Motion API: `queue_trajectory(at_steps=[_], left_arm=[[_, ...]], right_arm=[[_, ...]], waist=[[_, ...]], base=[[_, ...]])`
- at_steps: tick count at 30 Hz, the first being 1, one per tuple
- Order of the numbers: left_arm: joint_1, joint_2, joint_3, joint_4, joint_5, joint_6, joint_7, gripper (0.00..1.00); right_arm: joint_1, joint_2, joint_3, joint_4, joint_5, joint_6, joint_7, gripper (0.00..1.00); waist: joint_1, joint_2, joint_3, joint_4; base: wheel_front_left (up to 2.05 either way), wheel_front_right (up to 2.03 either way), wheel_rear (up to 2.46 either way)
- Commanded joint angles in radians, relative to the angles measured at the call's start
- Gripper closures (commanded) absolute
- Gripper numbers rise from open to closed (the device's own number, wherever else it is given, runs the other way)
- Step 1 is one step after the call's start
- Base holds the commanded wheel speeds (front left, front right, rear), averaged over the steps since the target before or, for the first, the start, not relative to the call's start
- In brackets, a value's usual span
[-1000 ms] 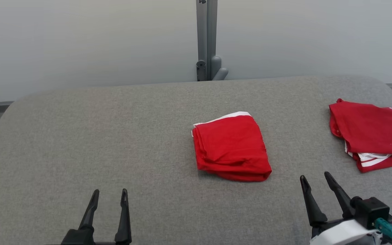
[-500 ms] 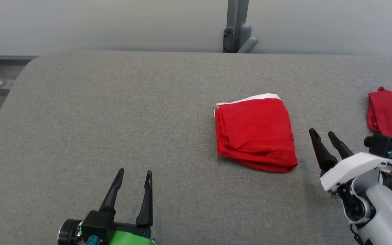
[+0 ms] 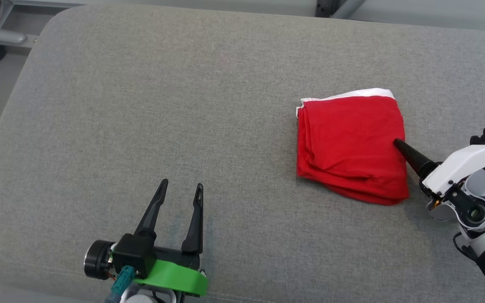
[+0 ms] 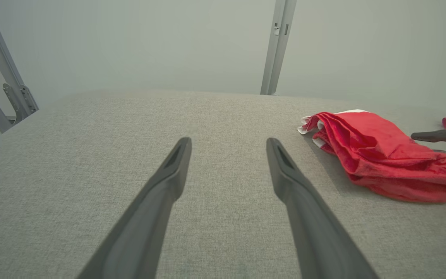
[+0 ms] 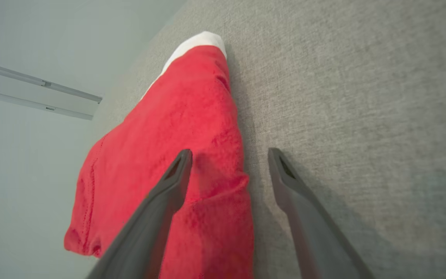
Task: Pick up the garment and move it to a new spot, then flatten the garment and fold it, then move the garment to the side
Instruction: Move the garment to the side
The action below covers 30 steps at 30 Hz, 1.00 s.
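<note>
Right wrist view: gripper (image 5: 229, 153) spread wide astride garment (image 5: 168, 116)

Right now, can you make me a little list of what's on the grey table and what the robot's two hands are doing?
surface: grey padded table
garment: red with white trim, folded, lying on the table
left gripper: jaws open, holding nothing, apart from the garment
right gripper: jaws open, one finger over the garment's edge, the other beside it, not closed on it
</note>
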Motion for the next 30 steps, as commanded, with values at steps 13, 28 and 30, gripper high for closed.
queue_trajectory(at_steps=[13, 28, 30], left_arm=[[-0.032, 0.0, -0.013, 0.017, 0.009, 0.003, -0.002, 0.0], [-0.042, 0.001, 0.022, 0.008, 0.063, -0.032, -0.002, 0.0], [-0.053, 0.001, 0.024, 0.006, 0.072, -0.038, -0.002, 0.0]], right_arm=[[-0.035, -0.032, 0.021, -0.011, 0.126, 0.0, 0.038, 1.0], [-0.085, -0.237, 0.176, -0.124, -0.029, 0.0, 0.01, 1.0], [-0.106, -0.268, 0.196, -0.134, -0.056, 0.0, -0.005, 1.0]], waist=[[-0.0001, -0.0001, 0.013, 0.028], [-0.0001, -0.0001, 0.011, -0.184], [-0.0001, -0.0001, 0.023, -0.213]], base=[[0.0, 0.0, 0.0], [0.0, 0.0, 0.0], [0.0, 0.0, 0.0]])
